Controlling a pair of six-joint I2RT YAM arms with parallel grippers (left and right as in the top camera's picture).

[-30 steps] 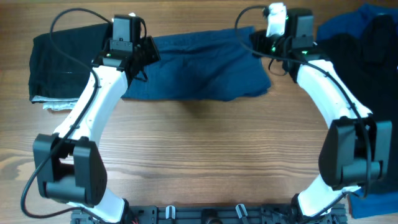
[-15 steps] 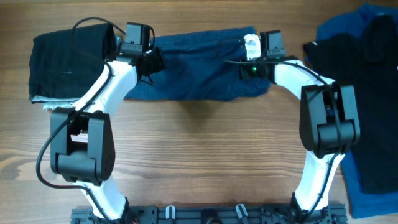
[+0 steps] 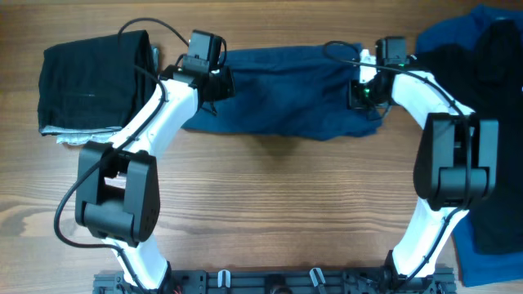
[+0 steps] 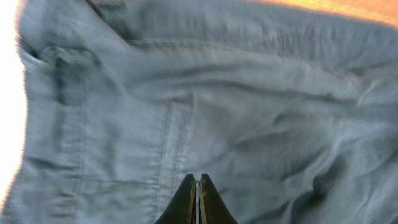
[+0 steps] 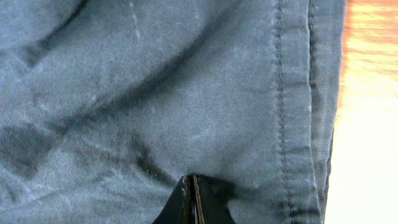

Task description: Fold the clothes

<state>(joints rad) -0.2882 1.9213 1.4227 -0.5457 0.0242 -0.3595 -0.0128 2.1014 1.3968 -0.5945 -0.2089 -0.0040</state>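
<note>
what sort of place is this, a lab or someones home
Probably a robotics lab bench, not a home: two robot arms on a rail at a wooden table's edge, navy shorts spread between them, a folded black garment and a clothes heap at the sides.

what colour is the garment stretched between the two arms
The garment is dark navy blue; the overhead view shows it best.

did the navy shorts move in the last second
Yes. The navy shorts have slid right in the overhead view, away from the folded black stack and closer to the dark heap at the right.
</note>
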